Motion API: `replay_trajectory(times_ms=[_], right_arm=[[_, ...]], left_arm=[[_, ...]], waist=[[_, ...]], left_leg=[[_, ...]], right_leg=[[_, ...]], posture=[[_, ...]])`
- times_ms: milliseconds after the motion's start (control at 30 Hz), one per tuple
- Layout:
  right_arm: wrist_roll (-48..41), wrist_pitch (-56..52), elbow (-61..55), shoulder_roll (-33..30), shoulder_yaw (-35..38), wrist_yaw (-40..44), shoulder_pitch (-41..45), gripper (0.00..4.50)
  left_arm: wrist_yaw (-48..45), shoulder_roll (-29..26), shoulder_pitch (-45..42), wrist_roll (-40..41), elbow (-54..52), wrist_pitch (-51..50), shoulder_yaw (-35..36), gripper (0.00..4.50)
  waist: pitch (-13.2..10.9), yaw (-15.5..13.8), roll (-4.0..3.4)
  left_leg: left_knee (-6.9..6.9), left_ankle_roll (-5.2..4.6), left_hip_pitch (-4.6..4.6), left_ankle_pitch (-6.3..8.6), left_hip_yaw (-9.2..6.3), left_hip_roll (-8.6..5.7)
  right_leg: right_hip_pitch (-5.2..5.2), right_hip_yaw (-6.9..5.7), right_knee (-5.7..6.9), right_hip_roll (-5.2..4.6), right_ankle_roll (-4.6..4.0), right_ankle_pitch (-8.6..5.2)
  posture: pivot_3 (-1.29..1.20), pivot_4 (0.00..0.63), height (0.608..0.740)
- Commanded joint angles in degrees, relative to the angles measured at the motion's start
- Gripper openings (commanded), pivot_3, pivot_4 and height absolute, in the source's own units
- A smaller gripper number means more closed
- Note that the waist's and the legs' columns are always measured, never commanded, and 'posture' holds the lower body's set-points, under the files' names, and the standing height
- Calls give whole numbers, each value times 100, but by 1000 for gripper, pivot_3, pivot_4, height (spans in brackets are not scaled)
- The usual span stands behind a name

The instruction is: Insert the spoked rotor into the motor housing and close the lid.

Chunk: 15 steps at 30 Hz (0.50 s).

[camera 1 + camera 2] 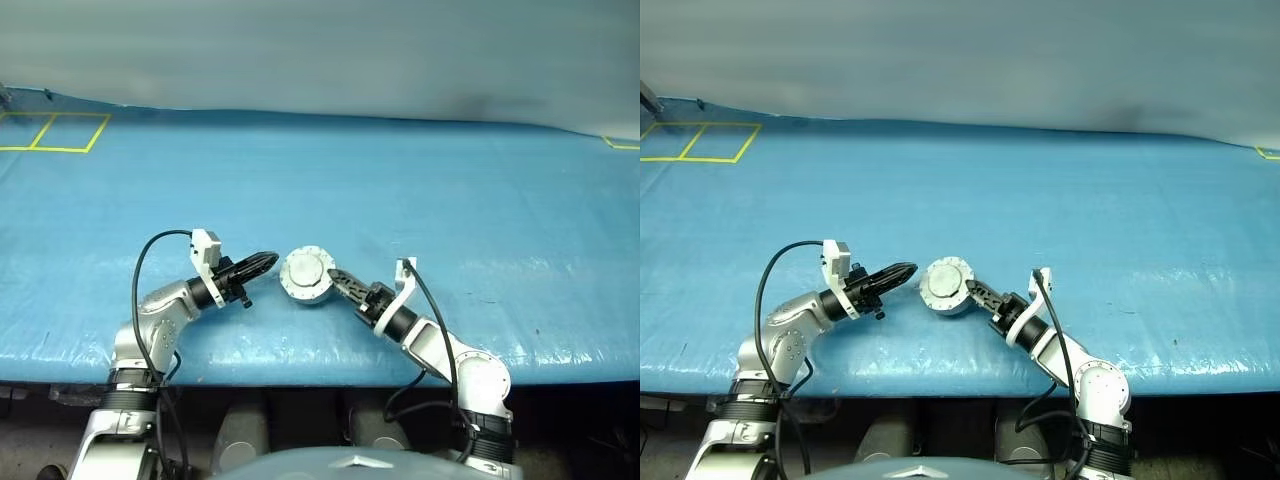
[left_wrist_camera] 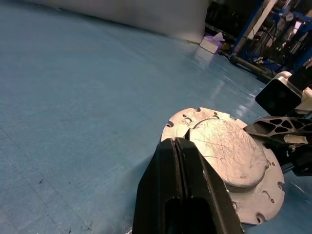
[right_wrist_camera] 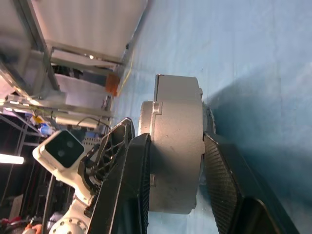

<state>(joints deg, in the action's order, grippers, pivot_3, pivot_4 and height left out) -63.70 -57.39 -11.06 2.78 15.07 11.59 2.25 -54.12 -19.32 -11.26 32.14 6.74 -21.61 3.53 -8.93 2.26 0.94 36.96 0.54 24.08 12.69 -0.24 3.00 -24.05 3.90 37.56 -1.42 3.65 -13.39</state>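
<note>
1. Just above the blue table [image 1: 420, 190], near its front edge, is held the housing [image 1: 306, 285]: a squat round cup of dull silver-grey metal with a smooth side wall broken by small raised lugs.
2. The lid [image 1: 307, 269] lies shut on top of the housing. It is a round grey disc with a thin flange, notched and pierced by small holes around the rim; a raised central circle, finely scratched, stands proud of the flange [image 2: 222, 151].
3. The right gripper [image 1: 335, 277] meets the housing from the right. In the right wrist view its two black fingers [image 3: 129, 185], ribbed on the inner pads, stand one on each side of the housing wall [image 3: 175, 161], pressed against it, so the housing is clamped between them.
4. The left gripper [image 1: 268, 262] lies level just to the left of the housing, tips pointing at it and apart from it in the head views. In the left wrist view its smooth black fingers [image 2: 170, 180] lie flat together with only a thin seam between them, holding nothing.
5. In that same view the lattice-patterned outer face of a right finger [image 2: 278, 127] shows at the far side of the lid.
6. The table surface is a faintly ribbed blue sheet with a slight sheen; yellow tape squares [image 1: 55, 132] mark its far left corner, well apart from the housing.
7. Black cables [image 1: 150, 255] loop from each wrist back along the silver arm links.
</note>
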Motion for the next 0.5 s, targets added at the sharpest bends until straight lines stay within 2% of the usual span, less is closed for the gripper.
replay_trajectory(times_ms=[33, 200, 233, 300, 333, 433, 500], right_arm=[[-607, 251, -515, 159, 113, -183, 297, 1266], [-901, 571, -715, 189, 195, -430, 498, 1266], [-972, 614, -748, 168, 194, -456, 538, 1266], [-1093, 683, -809, 122, 174, -506, 614, 1266], [-1146, 711, -838, 104, 159, -535, 659, 1266], [-1282, 787, -895, 63, 112, -625, 749, 1266], [-1351, 838, -942, 35, 69, -636, 790, 1266]], left_arm=[[132, 197, -9, 425, -286, -198, 256, 1584], [379, 639, 25, 1413, -614, -921, 572, 3230], [503, 755, 24, 1638, -666, -1077, 660, 3616], [725, 952, -2, 2135, -724, -1444, 829, 4278], [825, 1011, -22, 2372, -734, -1681, 883, 4473], [1111, 1158, -90, 3204, -662, -2427, 1066, 4473], [1239, 1209, -107, 3488, -610, -2776, 1054, 4473]], waist=[[-2, 5, -1], [-2, 18, -2], [-2, 17, -2], [-2, 16, -1], [-3, 19, -1], [-3, 26, -2], [-3, 34, -1]], left_leg=[[0, 0, 1, 0, -1, 0], [6, 0, 45, -1, -5, 2], [10, 0, 54, -1, -5, 1], [9, 0, 56, -1, -6, -1], [9, -1, 56, -1, -7, -1], [11, -1, 56, -1, -10, -2], [12, -1, 55, -1, -12, -2]], right_leg=[[-1, 0, 0, 1, 0, 0], [-43, -1, 9, 6, 6, 4], [-50, -1, 11, 6, 35, 21], [-49, -1, 9, 6, 39, 24], [-49, -1, 9, 5, 40, 24], [-49, -2, 10, 6, 40, 24], [-48, -4, 11, 7, 40, 24]], posture=[[0, 150, 740], [0, 150, 740], [0, 150, 740], [0, 150, 740], [0, 150, 740], [0, 150, 740], [0, 150, 740]])
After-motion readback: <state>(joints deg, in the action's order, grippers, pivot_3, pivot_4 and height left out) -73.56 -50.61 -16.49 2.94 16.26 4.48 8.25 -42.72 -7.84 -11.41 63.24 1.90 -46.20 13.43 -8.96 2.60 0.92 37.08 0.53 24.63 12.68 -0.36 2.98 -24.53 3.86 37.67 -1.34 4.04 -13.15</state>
